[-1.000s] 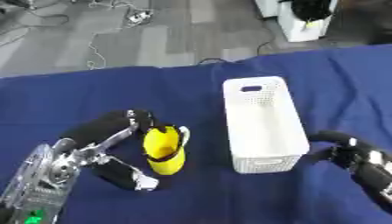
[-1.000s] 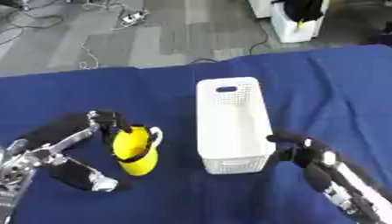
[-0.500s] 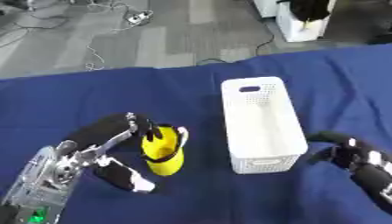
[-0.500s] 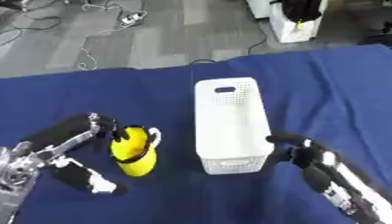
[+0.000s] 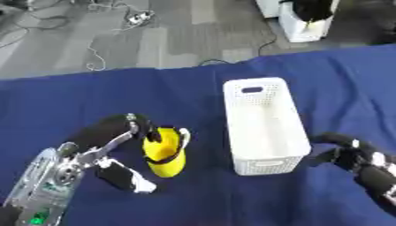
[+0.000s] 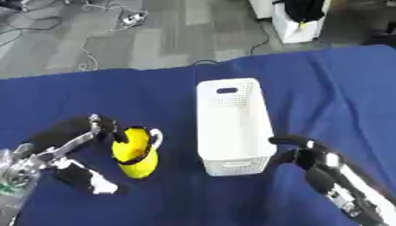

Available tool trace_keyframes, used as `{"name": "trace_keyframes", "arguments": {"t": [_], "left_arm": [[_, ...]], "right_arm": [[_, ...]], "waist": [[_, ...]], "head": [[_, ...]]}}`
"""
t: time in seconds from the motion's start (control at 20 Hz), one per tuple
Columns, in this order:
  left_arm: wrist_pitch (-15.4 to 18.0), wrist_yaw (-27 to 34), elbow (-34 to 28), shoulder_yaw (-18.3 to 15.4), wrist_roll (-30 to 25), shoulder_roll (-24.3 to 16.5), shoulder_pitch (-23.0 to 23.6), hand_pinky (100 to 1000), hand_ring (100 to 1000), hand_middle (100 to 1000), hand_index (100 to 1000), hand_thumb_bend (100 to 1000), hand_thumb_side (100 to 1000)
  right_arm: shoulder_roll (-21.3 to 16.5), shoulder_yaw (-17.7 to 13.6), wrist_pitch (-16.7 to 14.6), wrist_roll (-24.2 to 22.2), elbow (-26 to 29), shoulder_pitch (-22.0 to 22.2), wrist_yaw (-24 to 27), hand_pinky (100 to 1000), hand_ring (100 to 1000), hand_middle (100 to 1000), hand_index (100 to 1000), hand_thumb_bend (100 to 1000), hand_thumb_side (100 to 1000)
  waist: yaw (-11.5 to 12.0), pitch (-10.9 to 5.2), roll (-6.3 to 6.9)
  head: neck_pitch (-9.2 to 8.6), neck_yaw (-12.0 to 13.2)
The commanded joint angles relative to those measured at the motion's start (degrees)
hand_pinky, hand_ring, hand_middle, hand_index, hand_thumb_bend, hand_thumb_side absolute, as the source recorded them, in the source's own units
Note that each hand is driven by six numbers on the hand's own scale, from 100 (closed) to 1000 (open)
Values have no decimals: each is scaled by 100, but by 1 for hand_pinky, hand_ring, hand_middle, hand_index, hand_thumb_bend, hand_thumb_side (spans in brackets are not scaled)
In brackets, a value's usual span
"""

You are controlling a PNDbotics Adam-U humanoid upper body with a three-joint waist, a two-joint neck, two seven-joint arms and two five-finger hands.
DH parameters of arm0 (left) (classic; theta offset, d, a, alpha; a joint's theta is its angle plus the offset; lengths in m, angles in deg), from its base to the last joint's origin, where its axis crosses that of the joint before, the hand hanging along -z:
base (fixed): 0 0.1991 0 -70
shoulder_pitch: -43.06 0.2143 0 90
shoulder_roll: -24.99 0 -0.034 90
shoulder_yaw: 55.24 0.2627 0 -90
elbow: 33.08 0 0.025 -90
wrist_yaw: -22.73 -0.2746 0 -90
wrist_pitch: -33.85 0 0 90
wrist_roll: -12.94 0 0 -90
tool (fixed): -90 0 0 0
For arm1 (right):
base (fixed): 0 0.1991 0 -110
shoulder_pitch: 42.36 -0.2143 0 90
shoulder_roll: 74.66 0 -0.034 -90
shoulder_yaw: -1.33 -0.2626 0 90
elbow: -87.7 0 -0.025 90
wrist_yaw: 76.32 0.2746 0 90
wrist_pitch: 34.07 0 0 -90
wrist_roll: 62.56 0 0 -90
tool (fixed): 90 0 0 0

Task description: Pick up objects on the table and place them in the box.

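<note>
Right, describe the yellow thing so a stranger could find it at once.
On the blue table, find the white box. To its left stands a yellow object with a black band and a white handle, the left hand open beside it. It is the only yellow thing on the table.

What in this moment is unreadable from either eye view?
- Left robot hand: contact with yellow object hidden behind it.
- Yellow object: blurred, type unclear.
- Right robot hand: finger pose blurred; touching the white box uncertain.
- Box floor: washed out, contents unclear.
</note>
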Motion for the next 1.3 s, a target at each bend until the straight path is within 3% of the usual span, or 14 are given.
{"name": "trace_keyframes", "arguments": {"t": [0.05,0.45,0.9,1.0,1.1,1.15,1.2,1.3], "left_arm": [[33,-58,26,26,-41,-124,-105,567,388,569,680,772,480],[65,-164,307,147,-192,-124,-40,591,466,594,679,787,522],[155,-239,411,329,-282,-123,135,591,473,595,669,785,537],[166,-261,391,321,-248,-124,146,541,429,542,621,776,507],[167,-292,355,295,-147,-124,161,421,334,467,546,763,447],[168,-301,345,291,-93,-125,170,453,361,487,566,764,467],[161,-298,321,262,2,-121,175,293,222,351,450,763,386],[120,-290,282,203,290,-127,190,186,128,244,357,736,307]], "right_arm": [[-65,-10,14,-12,101,-24,16,820,706,870,934,502,797],[-60,-10,38,-24,101,-36,0,820,706,870,935,504,799],[-66,-8,44,-35,101,-55,-10,820,706,870,935,504,799],[-68,-10,38,-35,101,-56,-8,820,706,870,934,503,799],[-70,-12,31,-32,101,-58,-5,820,706,870,934,503,798],[-70,-12,29,-31,101,-59,-3,820,706,870,934,503,799],[-71,-13,26,-31,101,-59,-2,820,706,870,934,503,799],[-72,-15,23,-30,101,-58,-2,820,706,870,934,503,799]], "waist": [[-14,-92,-5],[-37,-68,45],[-26,-40,65],[-23,-37,58],[-24,-36,49],[-25,-35,48],[-22,-35,42],[-14,-36,36]], "head": [[-87,-47],[-169,-32],[-174,-45],[-173,-46],[-171,-47],[-171,-46],[-165,-55],[-160,-60]]}}
